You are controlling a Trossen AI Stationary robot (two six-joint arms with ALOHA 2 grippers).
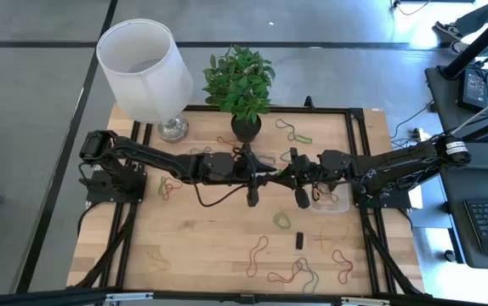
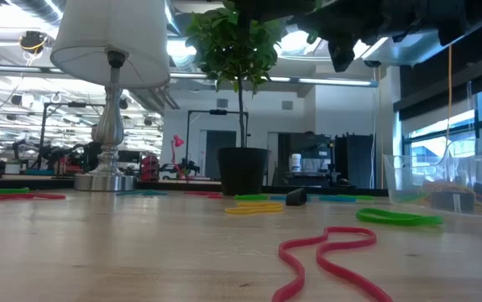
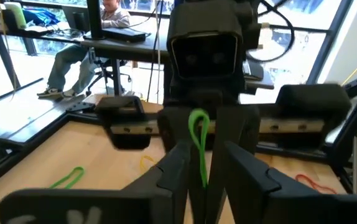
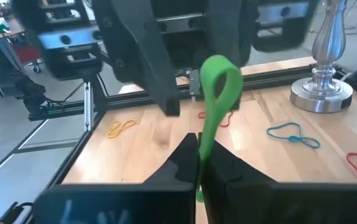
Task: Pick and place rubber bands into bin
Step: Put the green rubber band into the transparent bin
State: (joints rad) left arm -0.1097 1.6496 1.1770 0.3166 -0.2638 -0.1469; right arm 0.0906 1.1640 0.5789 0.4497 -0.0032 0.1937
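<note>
A green rubber band (image 4: 219,99) stands up as a loop between the two grippers, which meet nose to nose above the middle of the table (image 1: 218,246). The right gripper (image 4: 198,155) is closed on its lower end, the fingers pinched together around it. The left gripper (image 3: 204,167) faces it from the other side; its fingers stand slightly apart with the same green band between them, and whether they press on it cannot be told.

The clear bin (image 1: 329,202) sits on the table just under the right arm, with some bands already inside. Other rubber bands lie scattered on the wood: a red one (image 2: 329,256) near the front edge, a green one (image 2: 398,218) and a yellow one (image 2: 254,207) farther back, and a blue one (image 4: 293,135) near the lamp (image 1: 146,72). A potted plant (image 1: 241,85) stands beside the lamp at the back edge. A small black block (image 1: 298,240) lies towards the front.

In the room beyond, a person (image 3: 91,37) sits at a desk.
</note>
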